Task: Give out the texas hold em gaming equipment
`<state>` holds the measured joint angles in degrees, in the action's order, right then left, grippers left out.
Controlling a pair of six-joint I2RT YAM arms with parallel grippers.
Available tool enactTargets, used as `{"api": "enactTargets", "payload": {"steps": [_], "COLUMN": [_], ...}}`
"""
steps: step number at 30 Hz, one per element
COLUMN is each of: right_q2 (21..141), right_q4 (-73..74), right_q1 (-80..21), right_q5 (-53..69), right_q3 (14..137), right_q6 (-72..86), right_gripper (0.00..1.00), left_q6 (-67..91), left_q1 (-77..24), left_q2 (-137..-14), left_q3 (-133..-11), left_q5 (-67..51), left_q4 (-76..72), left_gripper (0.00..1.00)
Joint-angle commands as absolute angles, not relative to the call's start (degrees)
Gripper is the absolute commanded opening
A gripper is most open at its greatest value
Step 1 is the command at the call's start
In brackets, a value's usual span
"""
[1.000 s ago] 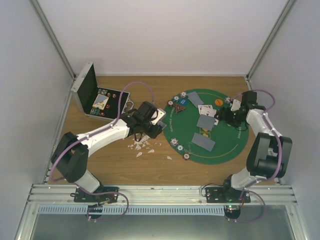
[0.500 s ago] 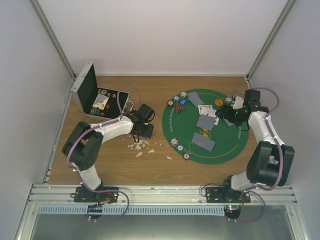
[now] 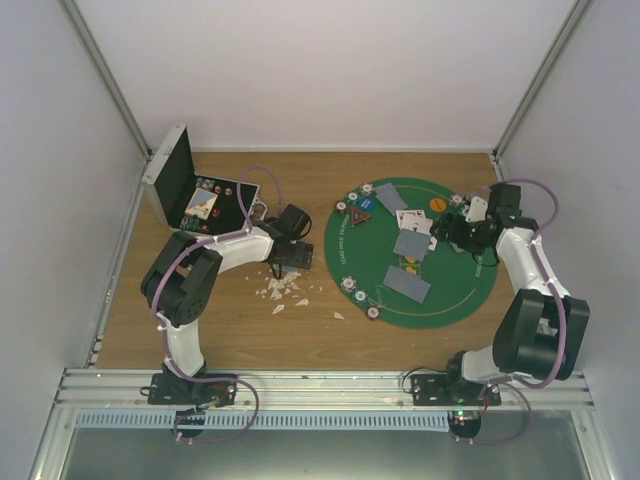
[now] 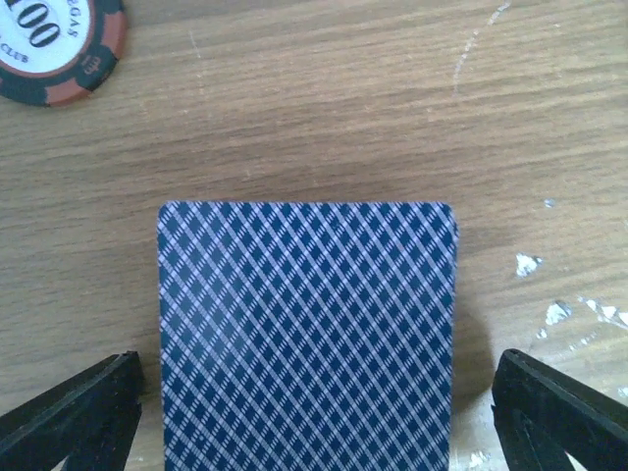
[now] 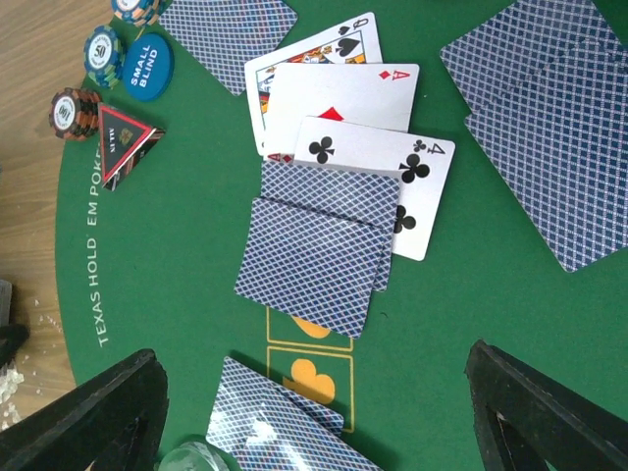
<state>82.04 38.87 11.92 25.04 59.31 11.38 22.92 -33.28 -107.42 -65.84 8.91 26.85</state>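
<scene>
Wooden table (image 3: 300,340) bearing a green mat (image 3: 455,265), top view. Left wrist: we see the left gripper (image 4: 314,412) spread, with a face-down playing card (image 4: 306,334) lying flat between its fingers, touching neither. Right wrist: the right gripper (image 5: 319,402) is spread above the mat's face-up cards (image 5: 343,118).

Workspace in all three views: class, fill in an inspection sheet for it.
Surface: wooden table, round green mat on its right half.
Job's things: face-down card on bare wood, chip beyond it; face-up cards, blue button, triangular token on the mat.
Clutter: white scraps on the wood left of the mat.
Grippers: left gripper open, straddling the card without touching; right gripper open, empty, above the mat.
Cables: purple cable looped along each arm.
Surroundings: open case back left; white walls.
</scene>
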Motion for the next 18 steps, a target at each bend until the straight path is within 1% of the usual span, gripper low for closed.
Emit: {"api": "enactTargets", "payload": {"steps": [1,6,10,14,18], "right_q2": [79.81,75.95,71.51,66.73,64.08], "right_q4": [36.63,31.3,23.53,12.28,-0.29], "right_q1": [12.39,12.42,11.99,10.19,8.25], "right_q5": [23.33,21.24,16.94,7.42,0.47], "right_q3": [59.01,58.0,53.72,46.11,38.76], "right_q6": [11.61,13.49,16.12,18.24,18.97], "right_gripper": [0.85,0.87,0.88,0.88,0.88], "left_q6": [23.53,22.34,21.02,19.53,18.41], "left_q1": [-33.13,-32.99,-30.58,-23.42,-12.14], "left_q2": [-103.14,-94.8,-87.91,-81.68,-75.66], "left_q3": [-62.44,-59.45,-57.04,-52.11,-43.38], "left_q5": [5.92,4.53,3.4,0.5,-1.7], "left_q4": [21.78,17.35,13.38,7.79,-0.58], "left_gripper": [0.99,0.99,0.99,0.99,0.99]}}
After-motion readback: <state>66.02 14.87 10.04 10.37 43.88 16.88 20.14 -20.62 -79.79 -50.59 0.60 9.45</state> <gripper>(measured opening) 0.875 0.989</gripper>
